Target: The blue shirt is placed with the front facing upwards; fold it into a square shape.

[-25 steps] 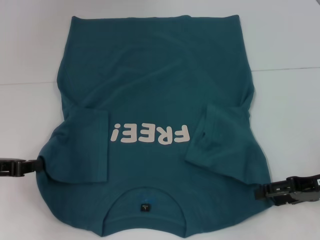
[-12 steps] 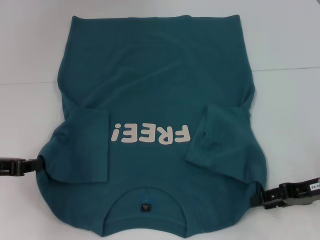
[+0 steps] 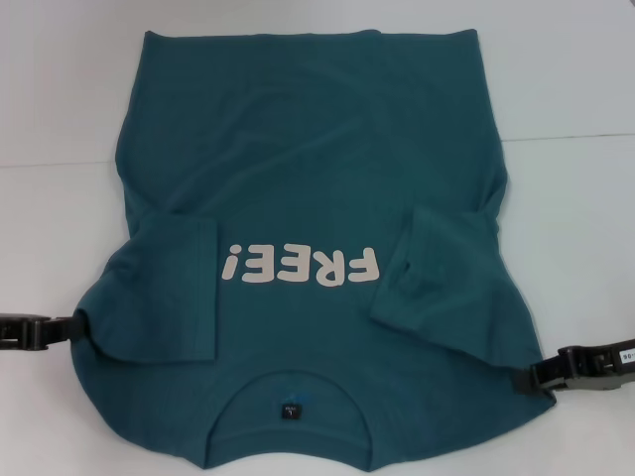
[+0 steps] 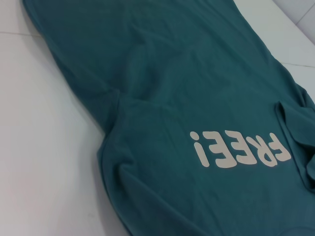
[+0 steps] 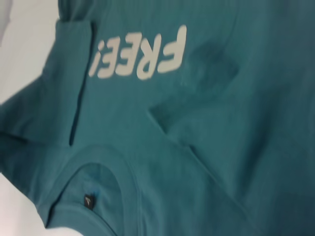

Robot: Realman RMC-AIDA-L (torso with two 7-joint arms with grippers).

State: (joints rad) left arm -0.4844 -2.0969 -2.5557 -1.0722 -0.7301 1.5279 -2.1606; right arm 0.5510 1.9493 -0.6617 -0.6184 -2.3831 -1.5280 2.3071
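The surface (image 3: pixel 60 119) is plain white with a faint seam line running across it, and what lies beyond it cannot be made out. At the far left of the head view, the left tool (image 3: pixel 81 330) lies low and level, its dark tip touching the edge of the blue shirt (image 3: pixel 308 149) at the shoulder; it pinches the cloth. The blue shirt lies flat, front up, filling the middle of the surface, its hem at the far side and its round collar (image 3: pixel 288 397) with a small dark tag (image 3: pixel 288 409) at the near edge. Both short sleeves are folded inward onto the chest, one on each side of the white "FREE!" lettering (image 3: pixel 300 267), which reads upside down from the head view. At the right, the right tool (image 3: pixel 531 379) reaches in level, its tip meeting the shirt's drawn-out shoulder corner; its grip cannot be told.
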